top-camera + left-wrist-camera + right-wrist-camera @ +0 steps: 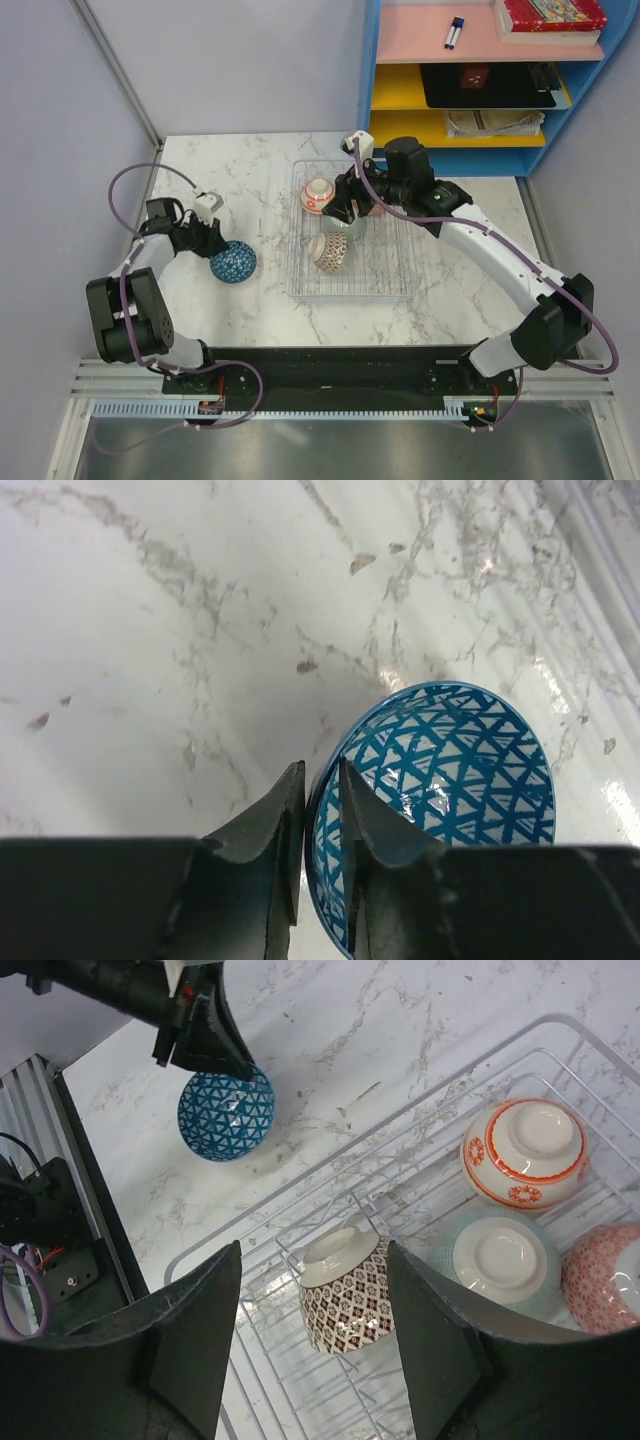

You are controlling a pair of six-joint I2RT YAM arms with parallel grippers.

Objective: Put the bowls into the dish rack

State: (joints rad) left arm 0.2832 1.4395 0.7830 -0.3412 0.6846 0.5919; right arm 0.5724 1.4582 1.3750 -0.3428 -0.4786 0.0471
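A blue-patterned bowl (233, 262) sits on the marble table left of the dish rack (297, 292). My left gripper (320, 790) is shut on its near rim, one finger inside and one outside. The right wrist view also shows this bowl (226, 1113) and the left gripper (205, 1045). My right gripper (313, 1250) is open and empty above the rack (200, 1250). In the rack lie a brown-patterned bowl on its side (347, 1295), a red-banded white bowl (523, 1150), a pale green bowl (500, 1257) and a red-patterned bowl (605, 1278), these three upside down.
A blue shelf unit (480, 80) with books and pens stands at the back right. Walls close in the left and back sides. A black rail (340, 370) with the arm bases runs along the table's near edge.
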